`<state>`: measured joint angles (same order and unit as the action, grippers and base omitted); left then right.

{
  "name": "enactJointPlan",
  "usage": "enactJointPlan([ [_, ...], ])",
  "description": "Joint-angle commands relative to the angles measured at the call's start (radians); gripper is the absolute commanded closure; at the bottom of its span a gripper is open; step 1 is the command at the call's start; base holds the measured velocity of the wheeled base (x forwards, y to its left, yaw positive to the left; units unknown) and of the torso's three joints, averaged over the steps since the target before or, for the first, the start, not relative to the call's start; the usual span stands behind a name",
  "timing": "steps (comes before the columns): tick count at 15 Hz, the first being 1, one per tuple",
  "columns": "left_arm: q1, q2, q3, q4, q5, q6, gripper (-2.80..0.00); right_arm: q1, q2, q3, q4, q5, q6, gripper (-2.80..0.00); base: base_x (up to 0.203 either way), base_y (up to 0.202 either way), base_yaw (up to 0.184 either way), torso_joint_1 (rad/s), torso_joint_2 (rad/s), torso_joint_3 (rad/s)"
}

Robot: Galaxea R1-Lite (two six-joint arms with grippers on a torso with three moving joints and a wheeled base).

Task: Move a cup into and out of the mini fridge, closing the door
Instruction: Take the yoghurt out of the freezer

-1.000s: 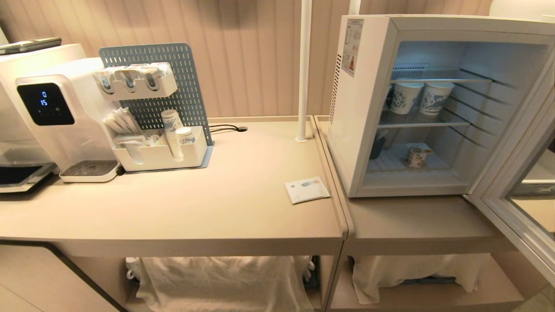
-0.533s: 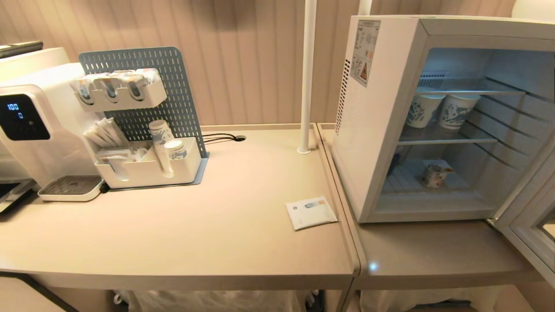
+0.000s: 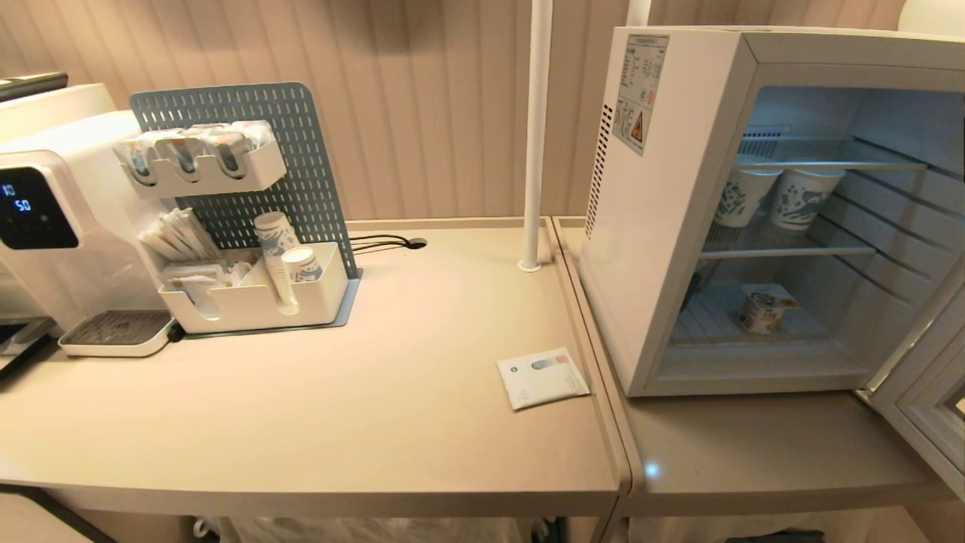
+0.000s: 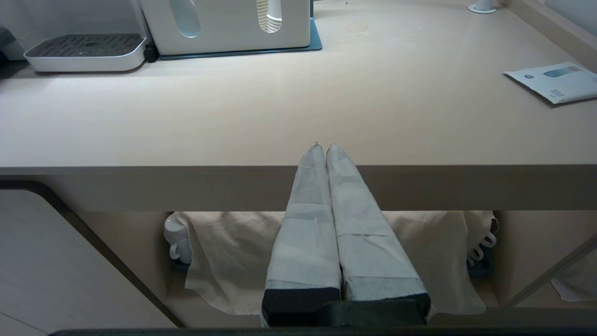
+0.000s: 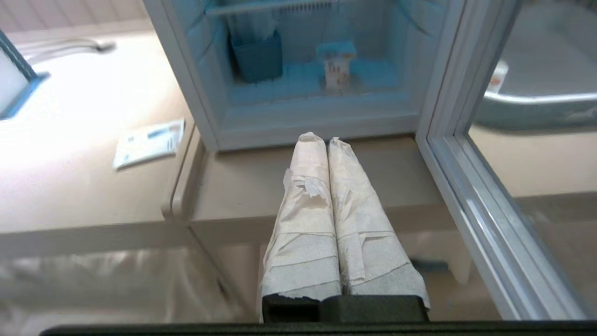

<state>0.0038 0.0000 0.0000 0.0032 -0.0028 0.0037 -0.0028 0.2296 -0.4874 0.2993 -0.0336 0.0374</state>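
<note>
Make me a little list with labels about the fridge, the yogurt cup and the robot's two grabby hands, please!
mini fridge: on the right counter, standing open
door: swung wide to the right
cup: upright on the bottom shelf, nothing touching it
paper cups: two on the middle shelf
left gripper: shut, empty, at the counter's front edge
right gripper: shut, empty, pointing at the fridge opening
white packet: flat on the counter beside the fridge

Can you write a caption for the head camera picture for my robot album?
Mini fridge stands with its door open, the cup on its bottom shelf.
</note>
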Motion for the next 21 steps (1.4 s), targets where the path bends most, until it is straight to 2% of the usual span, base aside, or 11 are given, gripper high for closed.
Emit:
enactJointPlan([
  [1,0.001,0.000,0.002,0.000,0.000,-0.002,0.00,0.000,0.372,-0.172,0.084,0.000,0.003,0.00,0.000,0.000,0.000,0.000,0.00,0.000],
  [3,0.001,0.000,0.002,0.000,0.001,-0.002,0.00,-0.001,0.638,-0.239,0.117,0.001,0.006,0.00,0.000,0.000,0.000,0.000,0.00,0.000],
  [5,0.001,0.000,0.002,0.000,0.001,-0.004,0.00,-0.003,0.896,-0.268,0.089,0.003,0.009,0.00,0.000,0.000,0.000,0.000,0.00,0.000],
  [7,0.001,0.000,0.002,0.000,0.001,-0.004,0.00,-0.005,1.137,-0.264,-0.041,0.006,0.012,0.00,0.000,0.000,0.000,0.000,0.00,0.000],
  [11,0.001,0.000,0.002,0.000,0.003,-0.007,0.00,-0.017,1.545,-0.255,-0.397,0.005,0.021,0.00,0.000,0.000,0.000,0.000,0.00,0.000],
  [14,0.001,0.000,0.002,0.000,0.003,-0.007,0.00,-0.044,1.715,-0.306,-0.740,-0.008,0.055,0.00,0.000,0.000,0.000,0.000,0.00,0.000],
  [17,0.001,0.000,0.002,0.000,0.003,-0.008,0.00,-0.054,1.778,-0.328,-1.060,-0.051,0.084,0.00,0.000,0.000,0.000,0.000,0.00,0.000],
  [18,0.001,0.000,0.002,0.000,0.004,-0.008,0.00,-0.054,1.794,-0.330,-1.116,-0.090,0.085,0.00,0.000,0.000,0.000,0.000,0.00,0.000],
  [21,0.001,0.000,0.002,0.000,0.004,-0.008,0.00,-0.058,1.815,-0.336,-1.162,-0.115,0.081,0.00,0.000,0.000,0.000,0.000,0.00,0.000],
])
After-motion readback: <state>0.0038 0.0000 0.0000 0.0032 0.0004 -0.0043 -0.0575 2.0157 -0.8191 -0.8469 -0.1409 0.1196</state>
